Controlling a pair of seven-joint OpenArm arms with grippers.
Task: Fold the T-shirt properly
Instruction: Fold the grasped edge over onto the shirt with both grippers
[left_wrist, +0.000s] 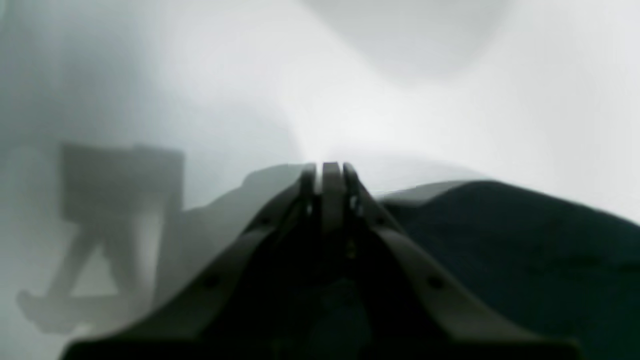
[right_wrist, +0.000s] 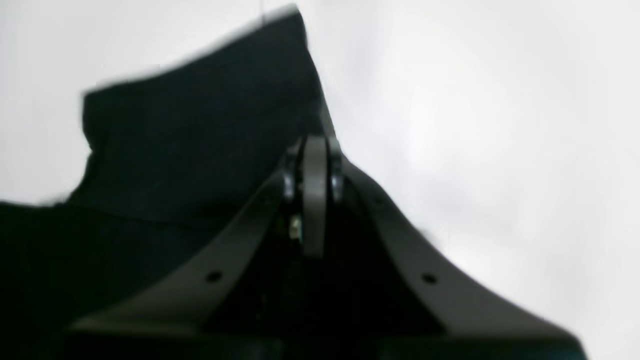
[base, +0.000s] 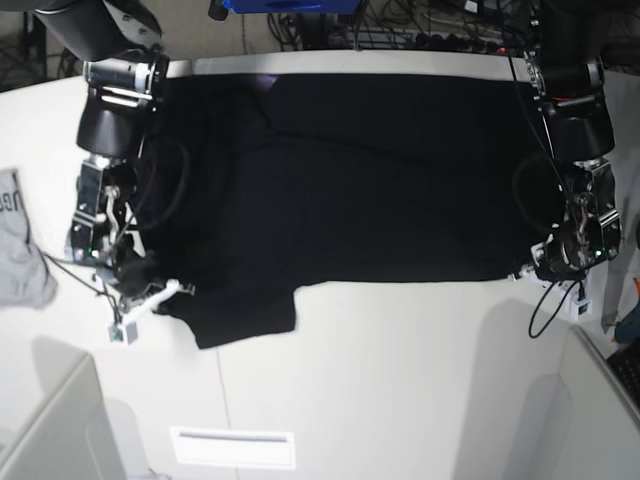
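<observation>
The black T-shirt (base: 360, 180) lies spread flat across the far half of the white table (base: 400, 380); its print patch does not show. My right gripper (base: 165, 290) is at the shirt's near-left sleeve. In the right wrist view it (right_wrist: 315, 145) is shut, pinching the edge of the black cloth (right_wrist: 190, 140). My left gripper (base: 530, 270) is at the shirt's near-right corner. In the left wrist view it (left_wrist: 330, 172) is shut at the edge of a raised fold of the cloth (left_wrist: 500, 240).
A small grey garment with dark lettering (base: 15, 250) lies at the table's left edge. Cables and a blue object (base: 290, 5) sit behind the table. Grey panels stand at the near left (base: 50, 430) and near right (base: 590, 420) corners.
</observation>
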